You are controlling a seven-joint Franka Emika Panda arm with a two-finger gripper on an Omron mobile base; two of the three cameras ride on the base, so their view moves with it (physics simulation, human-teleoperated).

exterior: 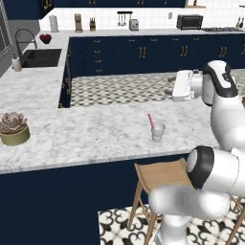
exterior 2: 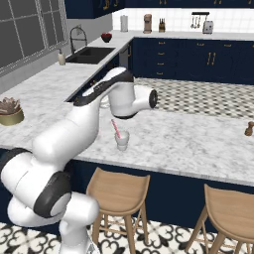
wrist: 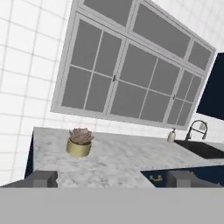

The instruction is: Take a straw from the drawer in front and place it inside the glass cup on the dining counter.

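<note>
Straw [exterior: 150, 120] standing tilted inside glass cup [exterior: 158, 132], pink-red top poking above the rim, cup upright on dining counter [exterior: 95, 134] near its front edge. Task looking finished as far as visible: nothing left but pulling the arm clear. Gripper [wrist: 111, 178] raised well apart from the cup, aimed sideways toward a grey window [wrist: 131, 65], fingertips [wrist: 41, 178] spread wide, holding nothing. Potted succulent [exterior: 13, 128] far along the counter, black sink [exterior: 42, 57] with faucet [exterior: 24, 38] beyond. 2 wooden stools [exterior 2: 119, 191] under the counter edge. Small brown shaker [exterior 2: 249, 129] at the far right. Nothing crowding the cup.
</note>
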